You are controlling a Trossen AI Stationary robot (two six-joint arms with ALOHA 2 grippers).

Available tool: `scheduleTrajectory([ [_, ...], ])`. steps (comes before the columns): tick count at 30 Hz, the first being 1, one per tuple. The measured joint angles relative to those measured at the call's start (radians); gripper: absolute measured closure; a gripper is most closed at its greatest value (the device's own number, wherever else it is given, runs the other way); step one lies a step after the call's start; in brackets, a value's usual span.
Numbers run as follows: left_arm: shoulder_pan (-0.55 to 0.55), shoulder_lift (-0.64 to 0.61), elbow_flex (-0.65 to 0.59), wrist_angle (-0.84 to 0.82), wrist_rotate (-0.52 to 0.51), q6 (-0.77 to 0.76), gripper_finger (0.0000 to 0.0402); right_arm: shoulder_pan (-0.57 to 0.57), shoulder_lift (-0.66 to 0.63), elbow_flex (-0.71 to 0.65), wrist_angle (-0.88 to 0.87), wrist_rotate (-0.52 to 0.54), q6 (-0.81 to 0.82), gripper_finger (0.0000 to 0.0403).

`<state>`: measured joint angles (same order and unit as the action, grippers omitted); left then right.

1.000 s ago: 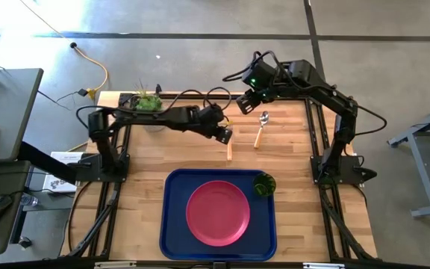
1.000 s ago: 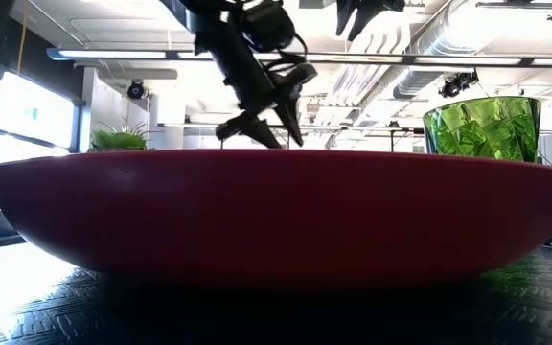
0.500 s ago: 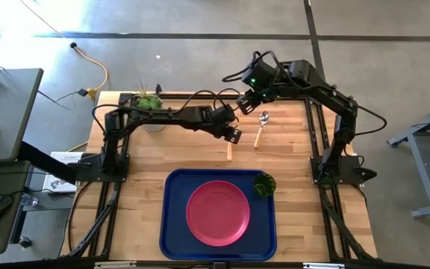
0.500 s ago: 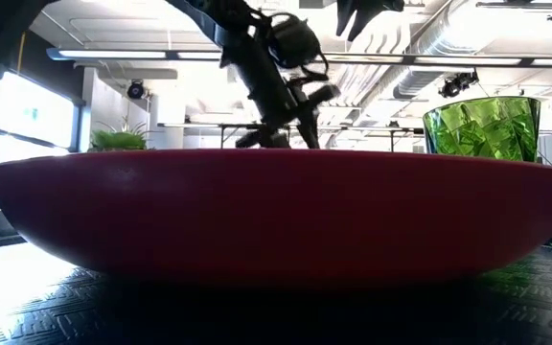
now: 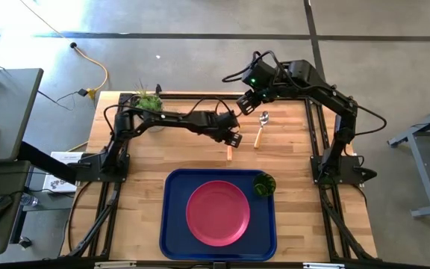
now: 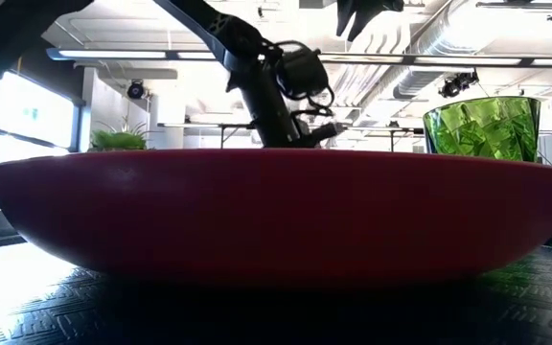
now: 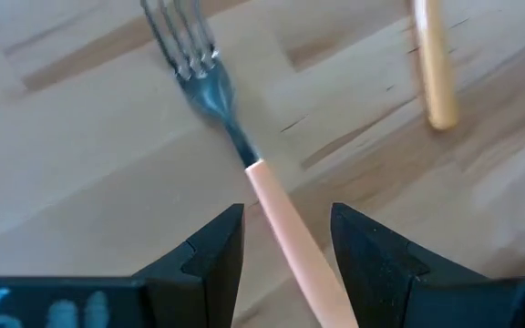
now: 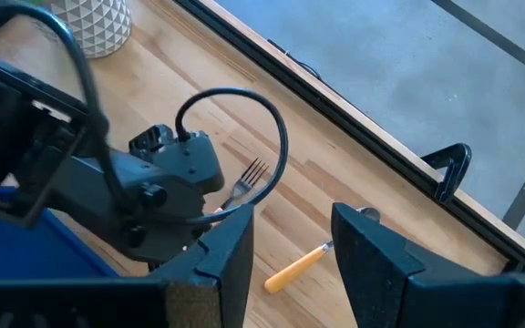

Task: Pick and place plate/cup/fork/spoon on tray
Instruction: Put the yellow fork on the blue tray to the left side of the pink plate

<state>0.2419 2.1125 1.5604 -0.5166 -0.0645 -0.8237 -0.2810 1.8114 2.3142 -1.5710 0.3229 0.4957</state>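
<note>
I note the left gripper (image 7: 286, 239) low over the table (image 5: 163, 153), fingers parted to either side of the fork (image 7: 235, 146) handle, not closed on it. The fork lies beyond the tray (image 5: 172, 224); the right gripper (image 5: 246, 102) waits near the spoon (image 5: 260, 127), fingers apart.

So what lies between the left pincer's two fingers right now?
The fork's orange handle runs between the left pincer's open fingers, lying on the bare wooden table; the left wrist view shows this. The fingers have not closed on it.
</note>
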Motion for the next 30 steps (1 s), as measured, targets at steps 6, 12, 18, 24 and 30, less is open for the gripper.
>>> scheduleTrajectory([
  [6, -0.004, 0.043, 0.000, 0.022, 0.027, -0.014, 0.0248, 0.000, 0.000, 0.000, 0.000, 0.000, 0.000, 0.0263],
  [12, -0.009, 0.052, 0.000, 0.051, 0.020, -0.029, 0.0248, 0.000, 0.000, 0.000, 0.000, 0.000, 0.001, 0.0263],
  [18, -0.009, 0.052, 0.000, 0.042, -0.005, -0.016, 0.0248, 0.000, 0.000, 0.000, 0.000, 0.000, 0.001, 0.0263],
  [24, -0.014, 0.086, 0.000, 0.065, -0.015, -0.029, 0.0248, 0.000, 0.000, 0.000, 0.000, 0.010, 0.001, 0.0263],
  [30, -0.024, 0.109, 0.004, 0.066, -0.030, -0.036, 0.0248, 0.000, 0.000, 0.000, 0.001, 0.009, 0.000, 0.0263],
])
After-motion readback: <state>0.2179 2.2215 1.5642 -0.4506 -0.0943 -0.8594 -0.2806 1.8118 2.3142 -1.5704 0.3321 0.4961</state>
